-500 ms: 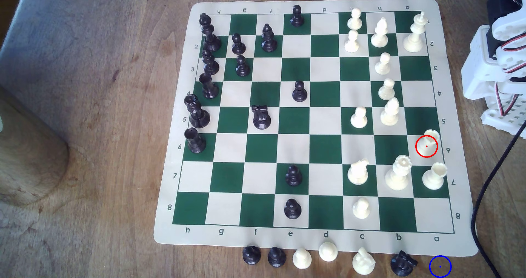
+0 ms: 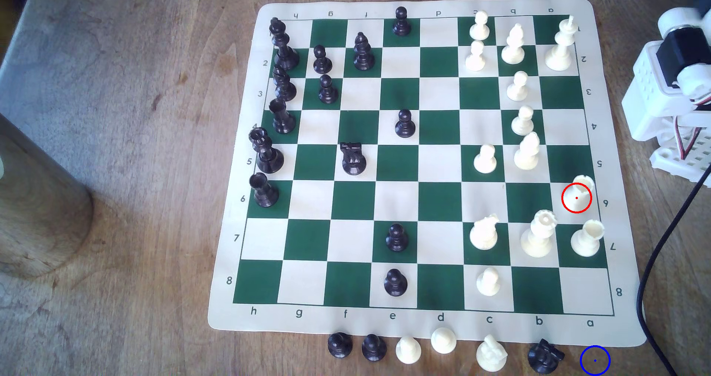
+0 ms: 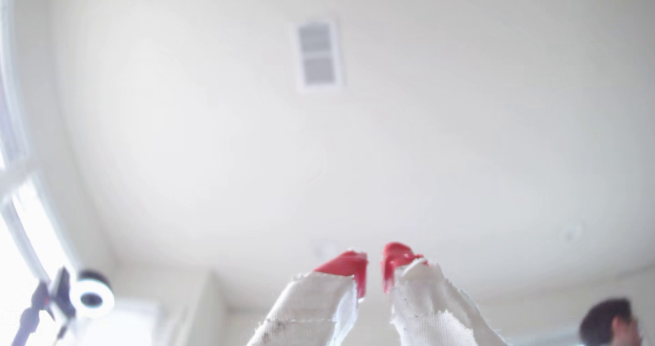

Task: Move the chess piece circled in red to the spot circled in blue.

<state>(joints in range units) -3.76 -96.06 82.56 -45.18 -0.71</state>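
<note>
The cream-white rook (image 2: 579,190) in the red ring stands on the light a6 square at the exterior view's right edge of the board. Just nearer the camera, on a7, stands a second rook (image 2: 586,239) of the same kind, next to the taller cream queen (image 2: 538,233). The blue ring (image 2: 595,360) marks bare brown wood off the board's near right corner. The white arm (image 2: 669,76) sits folded beyond the board's right edge, well away from the rook. In the wrist view my gripper (image 3: 375,262) points up at the ceiling, its red fingertips (image 3: 349,262) nearly together with nothing between them.
A row of captured pieces lines the board's near edge, and its last piece, a black knight (image 2: 544,356), sits just left of the blue ring. A black cable (image 2: 654,253) runs down the right side. A wooden cylinder (image 2: 38,206) stands far left. A person's head (image 3: 609,323) is in the wrist view.
The arm's upper links at the exterior view's right edge have swung and shifted. All chess pieces stand where they were.
</note>
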